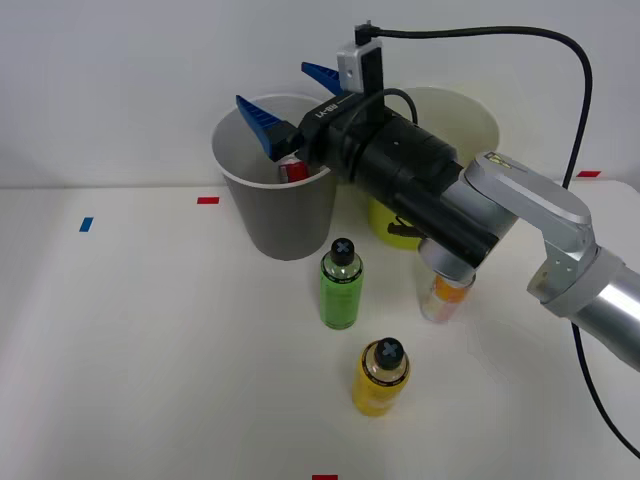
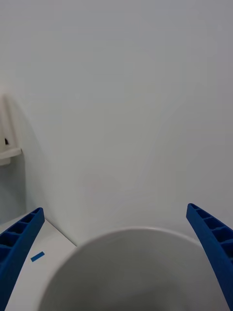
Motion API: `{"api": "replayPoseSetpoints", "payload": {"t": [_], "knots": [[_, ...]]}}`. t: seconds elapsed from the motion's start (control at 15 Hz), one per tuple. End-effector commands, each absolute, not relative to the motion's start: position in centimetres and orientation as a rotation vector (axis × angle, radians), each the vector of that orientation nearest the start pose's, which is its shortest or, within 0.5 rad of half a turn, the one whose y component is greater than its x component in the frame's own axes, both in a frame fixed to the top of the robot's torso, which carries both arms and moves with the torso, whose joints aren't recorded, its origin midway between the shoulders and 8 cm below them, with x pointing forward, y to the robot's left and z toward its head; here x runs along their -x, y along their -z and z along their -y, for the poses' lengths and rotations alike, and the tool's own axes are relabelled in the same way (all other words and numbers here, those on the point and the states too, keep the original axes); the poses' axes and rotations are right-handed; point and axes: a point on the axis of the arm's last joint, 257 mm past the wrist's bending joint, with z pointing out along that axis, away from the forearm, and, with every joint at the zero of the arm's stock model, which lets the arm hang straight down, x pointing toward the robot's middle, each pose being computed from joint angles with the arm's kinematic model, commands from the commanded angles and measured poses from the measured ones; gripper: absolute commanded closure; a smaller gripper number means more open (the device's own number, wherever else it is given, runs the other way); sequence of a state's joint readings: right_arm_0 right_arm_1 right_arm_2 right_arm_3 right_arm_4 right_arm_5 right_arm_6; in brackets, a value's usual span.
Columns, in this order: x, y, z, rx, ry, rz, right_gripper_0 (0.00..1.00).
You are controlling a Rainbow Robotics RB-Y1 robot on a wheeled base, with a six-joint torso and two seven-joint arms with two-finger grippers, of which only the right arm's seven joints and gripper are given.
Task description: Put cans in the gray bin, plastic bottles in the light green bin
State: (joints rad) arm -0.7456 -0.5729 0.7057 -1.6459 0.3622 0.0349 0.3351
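Note:
My right gripper hangs open over the mouth of the gray bin, its blue fingers spread wide with nothing between them. A shiny red can lies inside that bin against its wall. In the right wrist view the gripper points level over the gray bin's white rim. The light green bin stands behind my arm, mostly covered by it. In front stand a green plastic bottle and a yellow one. The orange-and-white can stands under my forearm.
Red tape marks and a blue one lie on the white table. A black cable loops from the wrist camera to the right. A white wall stands close behind the bins.

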Motion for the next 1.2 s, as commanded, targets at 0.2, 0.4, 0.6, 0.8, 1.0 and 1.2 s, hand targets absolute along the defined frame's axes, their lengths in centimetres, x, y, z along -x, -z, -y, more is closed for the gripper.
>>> {"api": "replayPoseSetpoints", "payload": {"t": [0.2, 0.4, 0.6, 0.8, 1.0, 1.2], "knots": [[-53.9, -1.0, -5.0, 0.644, -0.699, -1.243, 0.00], [-52.9, -2.0, -4.6, 0.674, -0.691, -1.215, 0.00], [-50.1, -2.1, -2.3, 0.725, -0.676, -1.204, 0.00], [-48.1, -1.2, 1.0, 0.672, -0.639, -1.248, 0.00], [-46.2, -0.4, 5.4, 0.571, -0.628, -1.281, 0.00], [-45.0, 0.3, 11.5, 0.468, -0.518, -1.290, 0.00]]}}
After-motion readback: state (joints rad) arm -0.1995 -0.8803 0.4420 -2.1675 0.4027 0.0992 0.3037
